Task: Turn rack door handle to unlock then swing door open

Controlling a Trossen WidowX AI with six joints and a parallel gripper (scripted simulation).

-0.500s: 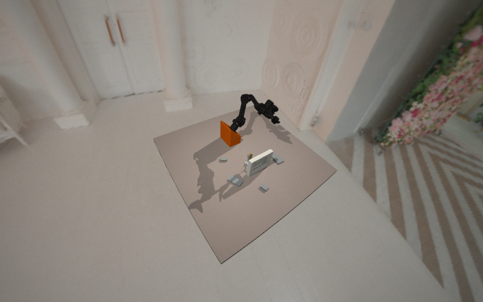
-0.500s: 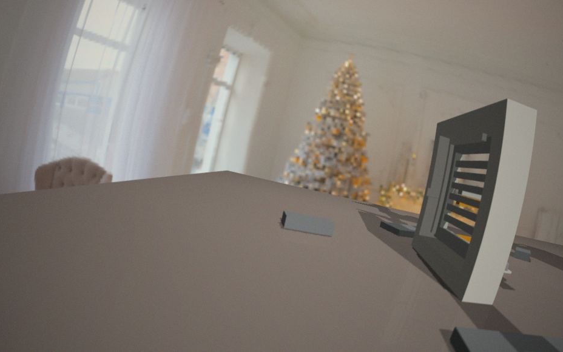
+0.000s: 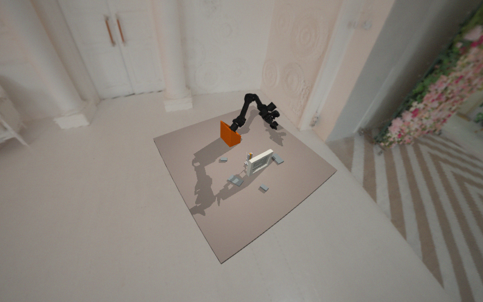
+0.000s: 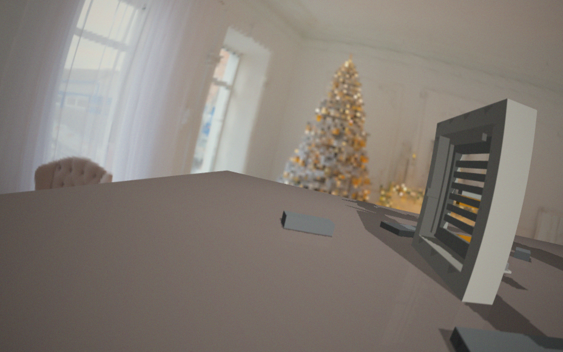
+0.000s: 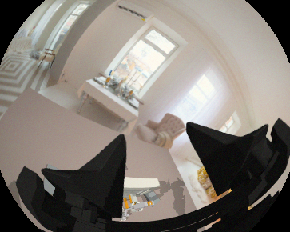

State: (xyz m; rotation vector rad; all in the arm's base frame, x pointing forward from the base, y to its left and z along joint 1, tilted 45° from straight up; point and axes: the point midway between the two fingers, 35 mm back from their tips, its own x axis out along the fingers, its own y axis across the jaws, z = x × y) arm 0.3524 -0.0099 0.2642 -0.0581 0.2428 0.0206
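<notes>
Rack door (image 3: 259, 163) (image 4: 471, 164), a slatted panel, sits within a thick pale frame (image 3: 261, 155) (image 4: 504, 201) (image 5: 142, 182) that stands upright on the desk (image 3: 228, 232) (image 4: 165, 270) (image 5: 46, 132). An orange-and-grey handle (image 3: 250, 154) is on the side facing the arm's orange base (image 3: 227, 133), near one end of the frame. The black arm (image 3: 243, 110) rises from that base, bends over at its elbow and reaches out to the side, carrying its jaws (image 3: 275, 121) high and well apart from the door. They stand apart, partway open, with nothing between them. Four flat grey pieces lie around the frame: a small block (image 3: 223, 159) (image 4: 522, 253) on the handle side, a broad slab (image 3: 235, 180) (image 4: 397, 228) beyond the frame's handle end, another slab (image 3: 278, 159) (image 4: 515, 340) by the opposite end, and a small tile (image 3: 263, 187) (image 4: 307, 223) on the side away from the base. Shadows of the arm and frame fall across the desk.
</notes>
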